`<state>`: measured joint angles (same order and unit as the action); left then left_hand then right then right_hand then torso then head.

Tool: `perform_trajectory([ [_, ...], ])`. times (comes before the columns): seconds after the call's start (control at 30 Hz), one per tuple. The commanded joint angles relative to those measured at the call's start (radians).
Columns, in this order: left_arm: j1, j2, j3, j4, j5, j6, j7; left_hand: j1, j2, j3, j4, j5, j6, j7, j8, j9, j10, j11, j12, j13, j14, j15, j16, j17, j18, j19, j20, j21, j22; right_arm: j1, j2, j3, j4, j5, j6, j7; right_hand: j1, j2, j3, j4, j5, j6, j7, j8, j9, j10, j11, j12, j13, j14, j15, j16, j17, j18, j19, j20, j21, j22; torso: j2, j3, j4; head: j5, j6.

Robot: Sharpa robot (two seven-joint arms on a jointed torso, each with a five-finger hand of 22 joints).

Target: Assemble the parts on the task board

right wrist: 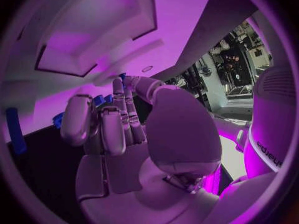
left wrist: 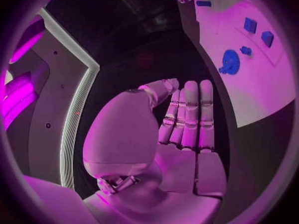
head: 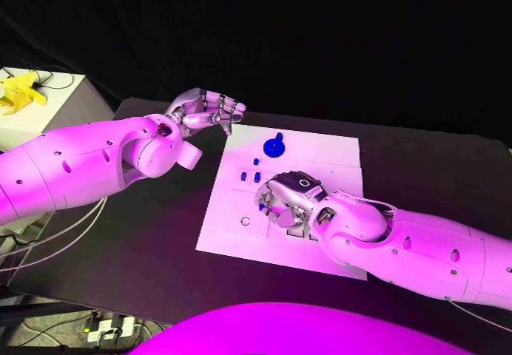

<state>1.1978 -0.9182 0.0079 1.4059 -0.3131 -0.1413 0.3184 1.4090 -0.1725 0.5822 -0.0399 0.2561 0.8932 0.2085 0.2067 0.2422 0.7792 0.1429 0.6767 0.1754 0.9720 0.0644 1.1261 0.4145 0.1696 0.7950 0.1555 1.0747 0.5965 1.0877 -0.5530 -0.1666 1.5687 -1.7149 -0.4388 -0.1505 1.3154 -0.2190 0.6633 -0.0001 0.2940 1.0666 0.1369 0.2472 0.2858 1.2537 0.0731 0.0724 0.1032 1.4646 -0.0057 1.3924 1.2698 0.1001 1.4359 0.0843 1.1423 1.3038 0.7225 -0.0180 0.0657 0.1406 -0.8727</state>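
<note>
The right hand (head: 286, 201) hangs over the middle of the white board (head: 320, 151), fingers curled down toward the surface. A small blue piece (right wrist: 98, 100) shows between its fingertips in the right wrist view, but I cannot tell whether it is pinched or merely lies behind them.

The left hand (head: 208, 109) sits off the board's corner at about 10 o'clock from the right hand, over bare black table (head: 128, 251). Its fingers are straight and close together in the left wrist view, holding nothing.

At 12 o'clock from the right hand lies the blue gear (head: 274, 146), and at about 10 o'clock, just beside the hand, a few small blue blocks (head: 248, 176).

The main risk, as I judge it, is the right hand's bulk: any sideways sweep toward 10 or 12 o'clock could knock the blocks or the gear out of place. The hand also hides the board beneath it, so a piece could be seated crooked unnoticed. Pressing hard might shift the board on the table.

Open room lies at 7 o'clock near the board's lower left corner. The left hand has free table behind it.
</note>
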Motion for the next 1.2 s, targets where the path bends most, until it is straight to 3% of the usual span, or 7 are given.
perform_trajectory([
  [0.03, 0.001, 0.002, 0.001, 0.002, -0.006, 0.015, 0.003, -0.008, 0.002, -0.008, -0.001, 0.005, -0.005, 0.001, 0.004, -0.001, -0.004, 0.003, -0.001, -0.001, 0.0, 0.002, -0.003, -0.001, 0.016, 0.0, 0.004, -0.006, -0.001, -0.004, 0.001, -0.002, 0.0, -0.014, 0.037, 0.01, -0.018, -0.002, -0.007, -0.003, 0.003, -0.008, 0.008, 0.002, 0.001, -0.008, 0.003, -0.008, -0.004, 0.042, -0.003, -0.002, -0.002, -0.011, -0.005, 0.003, -0.01, -0.003, -0.001, 0.0003, -0.0007, 0.001, 0.0],
  [0.17, 0.001, 0.001, 0.001, 0.002, -0.006, 0.015, 0.002, -0.008, 0.002, -0.009, -0.001, 0.005, -0.005, 0.001, 0.004, -0.001, -0.004, 0.004, -0.001, -0.002, -0.001, 0.003, -0.004, -0.002, 0.016, 0.0, 0.004, -0.007, -0.002, -0.004, -0.004, -0.003, -0.003, -0.013, 0.029, 0.022, -0.059, -0.041, -0.041, 0.004, -0.021, -0.074, 0.031, -0.035, -0.01, -0.095, 0.027, -0.012, -0.028, 0.025, 0.018, -0.035, -0.052, 0.007, -0.042, 0.018, -0.113, -0.063, -0.002, -0.0002, -0.0021, 0.002, 0.0],
  [0.3, 0.001, 0.0, 0.001, 0.001, -0.006, 0.015, 0.001, -0.008, 0.002, -0.009, -0.001, 0.005, -0.005, 0.001, 0.004, -0.001, -0.004, 0.004, -0.001, -0.002, -0.001, 0.003, -0.004, -0.002, 0.016, 0.0, 0.004, -0.007, -0.002, -0.004, -0.01, -0.003, -0.005, -0.012, 0.007, 0.028, -0.052, -0.047, -0.09, -0.005, -0.029, -0.128, 0.037, -0.07, -0.022, -0.19, 0.04, -0.005, -0.038, -0.006, 0.028, -0.098, -0.145, 0.028, -0.087, 0.031, -0.239, -0.138, -0.002, 0.0005, -0.002, 0.001, 0.0],
  [0.47, 0.001, 0.0, 0.001, 0.001, -0.006, 0.015, 0.0, -0.008, 0.001, -0.009, -0.001, 0.005, -0.006, 0.001, 0.004, -0.002, -0.005, 0.004, -0.002, -0.003, -0.001, 0.003, -0.004, -0.002, 0.016, 0.0, 0.004, -0.007, -0.002, -0.004, -0.016, -0.003, -0.005, -0.012, -0.015, 0.029, 0.005, -0.006, -0.246, -0.006, -0.022, -0.173, 0.048, -0.107, -0.035, -0.312, 0.053, 0.038, -0.033, -0.05, 0.039, -0.159, -0.246, 0.049, -0.131, 0.043, -0.383, -0.226, -0.002, 0.0007, -0.0014, -0.001, 0.0],
  [0.6, 0.001, 0.0, 0.001, 0.0, -0.006, 0.015, -0.002, -0.008, 0.001, -0.01, -0.001, 0.005, -0.007, 0.001, 0.004, -0.002, -0.006, 0.004, -0.002, -0.004, -0.001, 0.003, -0.004, -0.002, 0.016, -0.001, 0.004, -0.008, -0.003, -0.004, -0.022, -0.003, -0.002, -0.012, -0.037, 0.028, 0.028, 0.007, -0.294, 0.003, -0.02, -0.176, 0.044, -0.114, -0.037, -0.337, 0.052, 0.064, -0.032, -0.056, 0.039, -0.164, -0.262, 0.052, -0.133, 0.043, -0.407, -0.241, -0.001, 0.0008, -0.0005, -0.002, 0.0],
  [0.93, 0.001, 0.001, 0.001, -0.006, -0.006, 0.018, -0.002, -0.009, 0.001, -0.01, -0.002, 0.005, -0.01, 0.002, 0.002, -0.002, -0.009, 0.005, -0.002, -0.005, -0.002, 0.003, -0.005, -0.002, 0.016, -0.001, 0.005, -0.009, -0.003, -0.001, -0.091, 0.001, 0.061, 0.023, -0.106, 0.035, 0.052, 0.02, -0.306, 0.016, -0.005, -0.154, 0.042, -0.113, -0.039, -0.326, 0.046, 0.116, -0.027, -0.041, 0.033, -0.151, -0.256, 0.046, -0.107, 0.038, -0.375, -0.223, -0.002, 0.0007, -0.002, -0.008, 0.0],
  [1.2, 0.001, -0.001, 0.001, -0.007, -0.006, 0.022, -0.003, -0.009, 0.001, -0.01, -0.002, 0.005, -0.01, 0.002, 0.002, -0.002, -0.009, 0.005, -0.002, -0.005, -0.002, 0.003, -0.005, -0.002, 0.016, -0.001, 0.005, -0.009, -0.003, 0.054, -0.207, 0.017, 0.108, 0.194, -0.052, 0.024, 0.021, -0.009, -0.191, 0.026, -0.002, -0.121, 0.041, -0.118, -0.048, -0.217, 0.036, 0.17, -0.034, 0.011, 0.023, -0.073, -0.155, 0.02, -0.04, 0.027, -0.226, -0.129, -0.003, -0.0001, -0.0078, -0.027, 0.027],
])
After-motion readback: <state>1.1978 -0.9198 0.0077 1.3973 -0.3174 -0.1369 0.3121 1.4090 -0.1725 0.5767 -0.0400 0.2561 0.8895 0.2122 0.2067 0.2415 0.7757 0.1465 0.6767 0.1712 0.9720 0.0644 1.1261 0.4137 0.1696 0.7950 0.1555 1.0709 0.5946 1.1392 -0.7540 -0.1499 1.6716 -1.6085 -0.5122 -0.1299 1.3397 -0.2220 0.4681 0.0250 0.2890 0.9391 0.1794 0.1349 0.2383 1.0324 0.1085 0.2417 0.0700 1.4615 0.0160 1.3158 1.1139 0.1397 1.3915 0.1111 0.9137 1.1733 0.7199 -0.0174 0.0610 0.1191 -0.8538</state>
